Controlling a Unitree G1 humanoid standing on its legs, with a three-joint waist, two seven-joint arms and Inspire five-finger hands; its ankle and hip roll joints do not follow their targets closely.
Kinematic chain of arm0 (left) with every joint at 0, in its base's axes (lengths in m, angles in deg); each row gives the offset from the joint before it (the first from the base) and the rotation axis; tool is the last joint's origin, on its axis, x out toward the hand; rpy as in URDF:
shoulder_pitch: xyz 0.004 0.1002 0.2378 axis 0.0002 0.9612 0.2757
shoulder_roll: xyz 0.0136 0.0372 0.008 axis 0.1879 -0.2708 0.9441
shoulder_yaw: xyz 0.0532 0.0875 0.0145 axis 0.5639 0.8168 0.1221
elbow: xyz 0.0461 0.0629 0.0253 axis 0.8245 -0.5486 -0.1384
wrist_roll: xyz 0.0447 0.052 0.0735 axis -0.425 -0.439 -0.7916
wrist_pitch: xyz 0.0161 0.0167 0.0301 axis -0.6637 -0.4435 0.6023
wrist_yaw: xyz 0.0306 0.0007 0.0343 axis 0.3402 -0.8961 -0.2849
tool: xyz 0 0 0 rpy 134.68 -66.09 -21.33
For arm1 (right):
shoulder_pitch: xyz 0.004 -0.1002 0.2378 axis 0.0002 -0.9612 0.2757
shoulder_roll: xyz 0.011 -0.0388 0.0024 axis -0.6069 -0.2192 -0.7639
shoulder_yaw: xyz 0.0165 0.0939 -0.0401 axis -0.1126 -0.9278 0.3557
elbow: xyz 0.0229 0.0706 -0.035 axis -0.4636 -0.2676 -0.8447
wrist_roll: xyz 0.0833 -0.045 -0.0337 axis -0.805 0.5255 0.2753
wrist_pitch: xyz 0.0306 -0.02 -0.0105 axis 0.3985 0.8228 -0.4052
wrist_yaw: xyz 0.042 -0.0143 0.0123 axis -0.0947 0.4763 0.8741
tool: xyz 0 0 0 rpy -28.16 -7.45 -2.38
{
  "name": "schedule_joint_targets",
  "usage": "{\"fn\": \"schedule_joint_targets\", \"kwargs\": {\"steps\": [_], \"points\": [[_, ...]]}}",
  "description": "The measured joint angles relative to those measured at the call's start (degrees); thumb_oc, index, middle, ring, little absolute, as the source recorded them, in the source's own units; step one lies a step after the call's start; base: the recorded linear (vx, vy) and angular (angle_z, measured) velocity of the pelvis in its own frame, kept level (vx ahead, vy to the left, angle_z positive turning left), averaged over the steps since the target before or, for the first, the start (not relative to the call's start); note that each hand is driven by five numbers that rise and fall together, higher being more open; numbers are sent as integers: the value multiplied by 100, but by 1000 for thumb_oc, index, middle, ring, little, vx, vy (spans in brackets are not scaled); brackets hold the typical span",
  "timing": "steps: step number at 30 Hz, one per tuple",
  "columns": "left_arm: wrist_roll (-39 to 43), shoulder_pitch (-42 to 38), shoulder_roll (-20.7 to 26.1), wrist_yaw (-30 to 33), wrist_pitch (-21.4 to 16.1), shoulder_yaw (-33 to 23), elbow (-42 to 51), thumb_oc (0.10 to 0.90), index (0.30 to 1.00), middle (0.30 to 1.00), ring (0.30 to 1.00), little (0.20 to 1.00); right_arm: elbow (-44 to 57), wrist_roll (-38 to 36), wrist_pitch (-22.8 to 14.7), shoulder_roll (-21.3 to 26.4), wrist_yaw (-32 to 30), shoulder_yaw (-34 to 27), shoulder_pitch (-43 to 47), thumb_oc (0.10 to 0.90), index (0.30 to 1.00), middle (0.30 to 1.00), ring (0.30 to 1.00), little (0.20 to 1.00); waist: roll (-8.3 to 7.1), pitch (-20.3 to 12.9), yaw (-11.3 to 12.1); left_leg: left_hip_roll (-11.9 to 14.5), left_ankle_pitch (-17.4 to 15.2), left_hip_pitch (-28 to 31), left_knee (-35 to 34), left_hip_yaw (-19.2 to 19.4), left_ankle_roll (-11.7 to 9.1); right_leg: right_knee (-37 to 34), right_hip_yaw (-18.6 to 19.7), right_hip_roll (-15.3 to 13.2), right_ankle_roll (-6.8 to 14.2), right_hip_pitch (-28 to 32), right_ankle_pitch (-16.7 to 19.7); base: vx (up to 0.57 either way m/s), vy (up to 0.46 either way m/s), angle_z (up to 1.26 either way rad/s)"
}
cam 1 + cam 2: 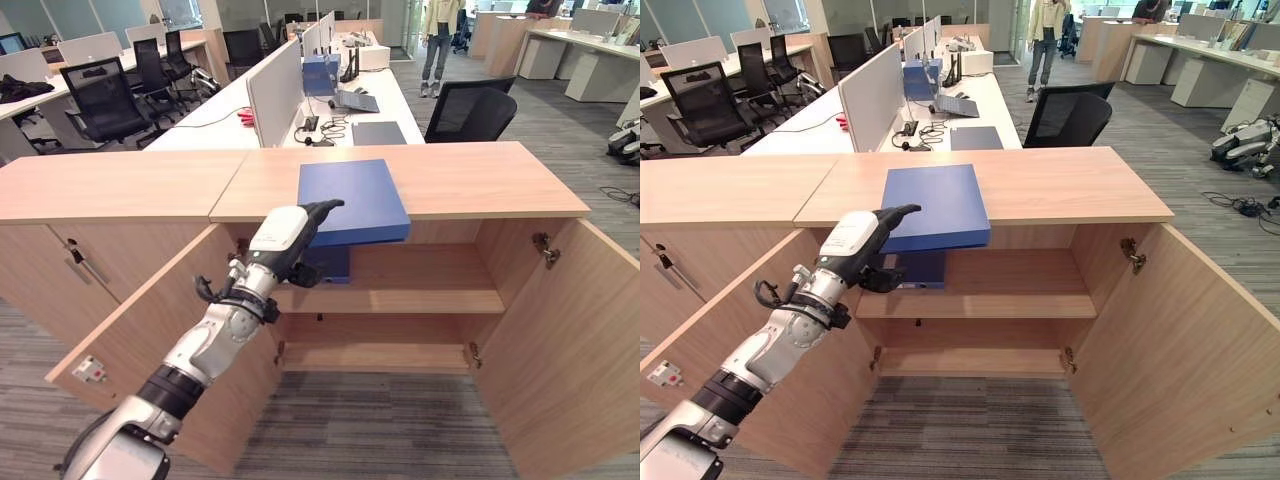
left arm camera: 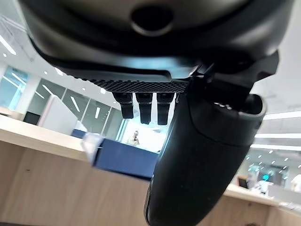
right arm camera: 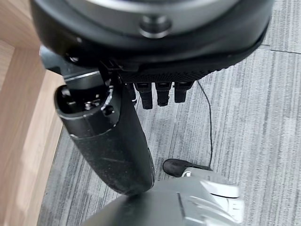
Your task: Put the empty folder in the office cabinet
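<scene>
A flat blue folder (image 1: pixel 352 196) lies on the wooden top of the office cabinet (image 1: pixel 480 180), and its front edge overhangs the open compartment. My left hand (image 1: pixel 283 240) is at the folder's front left corner with one dark finger along the edge and relaxed fingers; the left wrist view shows the folder (image 2: pixel 123 160) just past them, and no grip is visible. Over the grey carpet hangs my right hand (image 3: pixel 108 141), idle, fingers relaxed.
Both cabinet doors stand open, the left door (image 1: pixel 150 340) under my arm and the right door (image 1: pixel 575 340) swung wide. A second blue item (image 1: pixel 333 265) stands on the upper shelf (image 1: pixel 420 298). Desks, a black office chair (image 1: pixel 470 112) and a person (image 1: pixel 437 40) are behind.
</scene>
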Motion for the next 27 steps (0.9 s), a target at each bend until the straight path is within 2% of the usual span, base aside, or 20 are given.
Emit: {"fn": "schedule_joint_targets", "kwargs": {"steps": [4,11,16,27], "points": [[-577,-226,9,157,206,397,-413,800,900,900,900,900,-130,-120,6,-14,-1,-62,-28,800,900,900,900,900,-35,2,-18,20,-18,-2,-1,95,5,73,126,0,23,-67,-23,-2,-7,-14],[-1222,-462,9,369,266,621,-494,800,900,900,900,900,-153,-251,25,-56,-24,-55,-38,800,900,900,900,900,-79,6,-148,26,-46,-4,-20,208,-3,105,215,-14,42,-123,-41,-4,-7,-8],[-1709,-913,-4,605,382,971,-1042,800,900,900,900,900,-164,-250,15,-66,-78,-48,-27,800,900,900,900,900,-78,5,-149,24,-48,-11,-17,241,-3,126,253,-21,46,-147,-41,-5,-8,-4],[-1881,-1103,-34,955,738,1114,-1682,800,900,900,900,900,-176,-249,11,-82,-139,-34,-24,800,900,900,900,900,-75,4,-155,28,-50,-7,2,244,-6,140,251,-17,48,-149,-45,0,0,0]]}}
